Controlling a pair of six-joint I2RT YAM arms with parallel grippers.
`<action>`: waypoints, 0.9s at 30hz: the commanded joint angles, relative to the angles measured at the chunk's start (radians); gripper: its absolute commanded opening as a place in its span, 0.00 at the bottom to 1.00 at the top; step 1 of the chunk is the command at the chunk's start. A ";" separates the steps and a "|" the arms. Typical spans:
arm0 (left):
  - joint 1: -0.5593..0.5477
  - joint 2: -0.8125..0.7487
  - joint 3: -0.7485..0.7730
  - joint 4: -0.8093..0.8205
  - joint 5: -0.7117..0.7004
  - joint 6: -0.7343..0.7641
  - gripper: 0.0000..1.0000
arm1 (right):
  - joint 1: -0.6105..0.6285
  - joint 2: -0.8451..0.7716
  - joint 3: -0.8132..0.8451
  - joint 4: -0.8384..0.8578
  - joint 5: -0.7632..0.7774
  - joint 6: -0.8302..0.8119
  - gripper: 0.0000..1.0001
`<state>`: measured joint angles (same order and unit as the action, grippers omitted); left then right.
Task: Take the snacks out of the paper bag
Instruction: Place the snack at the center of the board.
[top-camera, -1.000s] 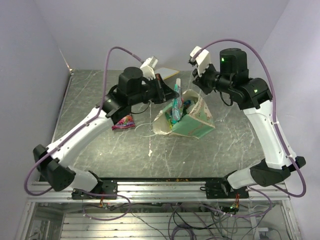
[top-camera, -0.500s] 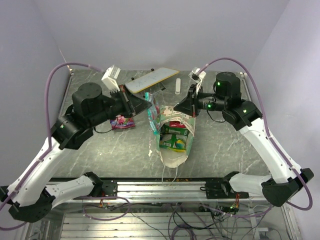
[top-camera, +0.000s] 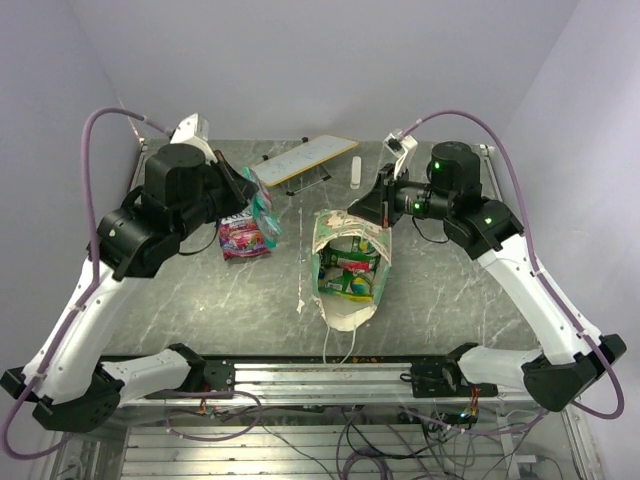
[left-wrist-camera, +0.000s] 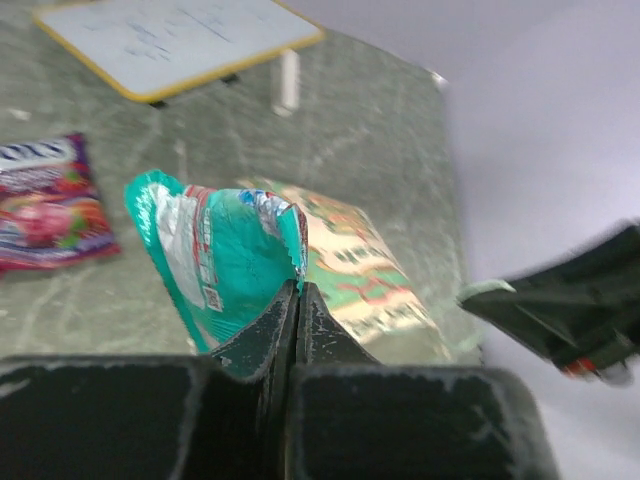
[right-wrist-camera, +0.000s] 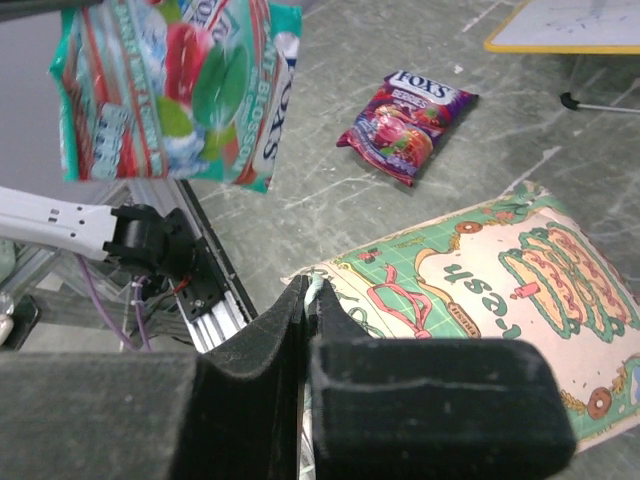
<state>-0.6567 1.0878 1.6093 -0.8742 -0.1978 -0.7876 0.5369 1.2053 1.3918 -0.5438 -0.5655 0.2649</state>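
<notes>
- The left fingers (left-wrist-camera: 282, 318) clamp the green packet (left-wrist-camera: 225, 255), which hangs lengthwise below them, left of the paper bag (top-camera: 345, 312) and over the purple packet (top-camera: 243, 240) on the surface.
- The right fingers (right-wrist-camera: 285, 325) pinch the bag's far rim; more packets (top-camera: 348, 278) lie inside.

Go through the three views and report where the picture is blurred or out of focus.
Top external: sharp and evenly lit. Left wrist: soft in the background; the green packet is fairly sharp, its print unreadable. Right wrist: the right tool up close is out of focus, yet the label on the purple packet and the print on the paper bag read clearly.
</notes>
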 joint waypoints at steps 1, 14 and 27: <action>0.155 0.080 0.014 -0.001 0.007 0.125 0.07 | 0.001 0.020 0.067 -0.042 0.092 -0.003 0.00; 0.599 0.273 -0.386 0.615 0.667 0.015 0.07 | -0.001 0.077 0.154 -0.111 0.089 -0.029 0.00; 0.804 0.569 -0.505 0.904 0.997 -0.064 0.07 | -0.008 0.173 0.222 -0.108 0.041 -0.093 0.00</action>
<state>0.0616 1.5902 1.1404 -0.1024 0.6369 -0.8280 0.5339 1.3533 1.5677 -0.6495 -0.5072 0.2157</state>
